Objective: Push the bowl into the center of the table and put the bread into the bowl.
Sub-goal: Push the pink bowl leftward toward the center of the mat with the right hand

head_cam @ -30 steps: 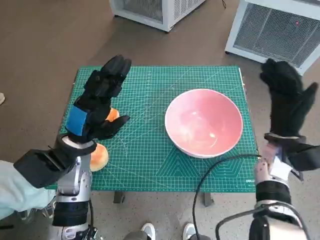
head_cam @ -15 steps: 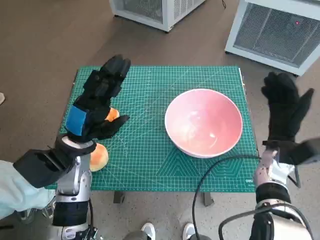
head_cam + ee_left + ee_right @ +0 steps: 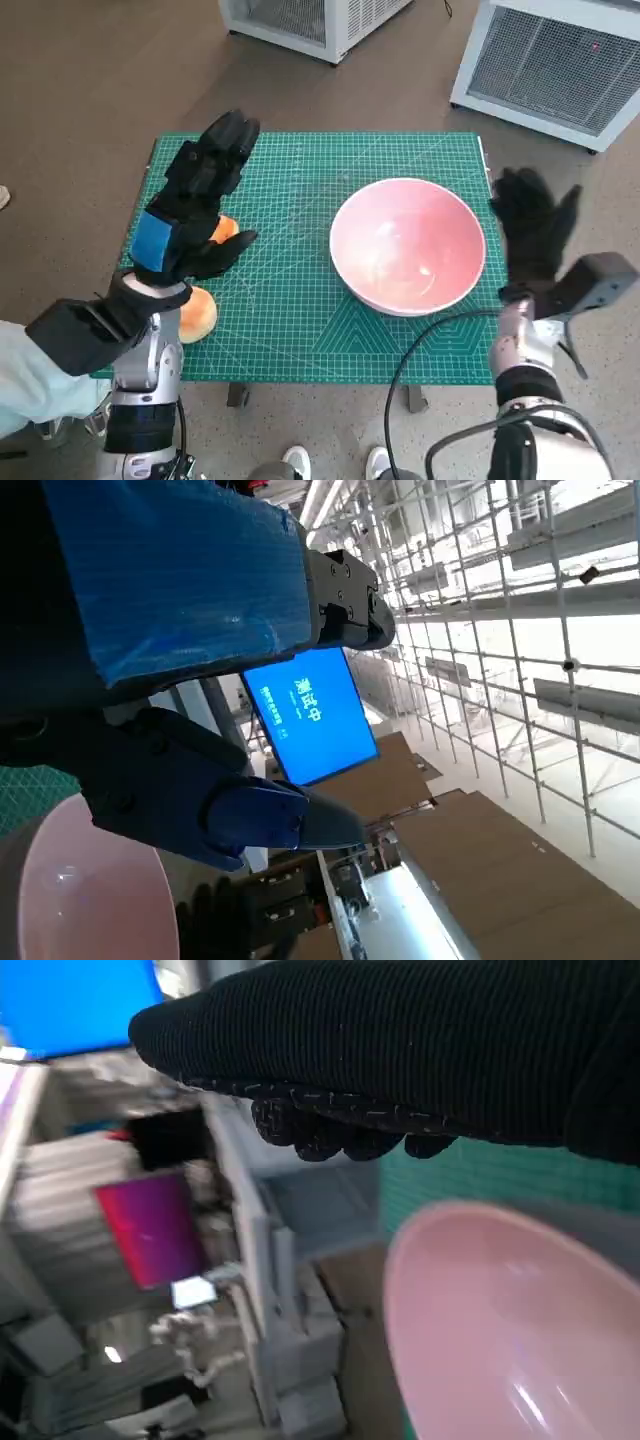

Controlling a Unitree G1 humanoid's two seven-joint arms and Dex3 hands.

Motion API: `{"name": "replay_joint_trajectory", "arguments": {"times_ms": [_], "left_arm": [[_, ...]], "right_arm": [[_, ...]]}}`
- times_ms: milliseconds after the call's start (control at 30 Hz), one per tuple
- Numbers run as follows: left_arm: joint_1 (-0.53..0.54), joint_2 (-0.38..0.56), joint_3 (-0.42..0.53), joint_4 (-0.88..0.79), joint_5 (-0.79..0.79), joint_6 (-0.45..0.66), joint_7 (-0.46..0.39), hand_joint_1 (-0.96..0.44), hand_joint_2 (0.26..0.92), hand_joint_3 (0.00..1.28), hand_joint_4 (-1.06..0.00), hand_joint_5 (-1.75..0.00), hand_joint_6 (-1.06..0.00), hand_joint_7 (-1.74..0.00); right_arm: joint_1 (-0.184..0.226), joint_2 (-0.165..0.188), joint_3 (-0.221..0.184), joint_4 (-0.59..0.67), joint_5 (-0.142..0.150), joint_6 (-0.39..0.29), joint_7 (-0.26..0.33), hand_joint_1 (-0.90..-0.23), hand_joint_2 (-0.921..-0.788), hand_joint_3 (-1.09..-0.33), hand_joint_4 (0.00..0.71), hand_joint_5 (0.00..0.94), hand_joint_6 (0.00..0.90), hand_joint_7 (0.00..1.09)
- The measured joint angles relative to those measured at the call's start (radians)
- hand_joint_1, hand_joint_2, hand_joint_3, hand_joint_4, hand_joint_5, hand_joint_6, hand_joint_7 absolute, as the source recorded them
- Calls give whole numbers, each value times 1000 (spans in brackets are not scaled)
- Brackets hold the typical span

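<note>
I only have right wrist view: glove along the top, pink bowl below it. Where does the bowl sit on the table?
Observer: The bowl sits on the right half of the green mat, not centred.
Operator: Right robot hand touching it?
Observer: No. In the head view the right robot hand is open beside the bowl's right rim, with a gap between them.
Operator: Bread?
Observer: Two orange pieces of bread lie near the mat's left edge, partly hidden by the left robot hand.
Operator: Left holding any?
Observer: No, it is open above them, fingers spread.
</note>
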Motion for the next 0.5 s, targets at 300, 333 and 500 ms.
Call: {"name": "replay_joint_trajectory", "arguments": {"times_ms": [300,333,500], "left_arm": [[31,18,18,-44,-6,18,0,-630,921,230,-192,0,-147,-288],[34,19,20,-49,-6,20,0,-630,921,230,-192,0,-147,-288],[50,19,23,-73,-7,29,2,-630,921,231,-190,0,-147,-286]], "right_arm": [[-21,37,-19,4,1,56,-9,-551,-921,-882,193,6,93,496],[-25,41,-20,4,2,61,-9,-552,-921,-879,194,6,95,495],[-44,64,-41,6,9,88,-9,-583,-921,-868,200,7,107,488]]}}
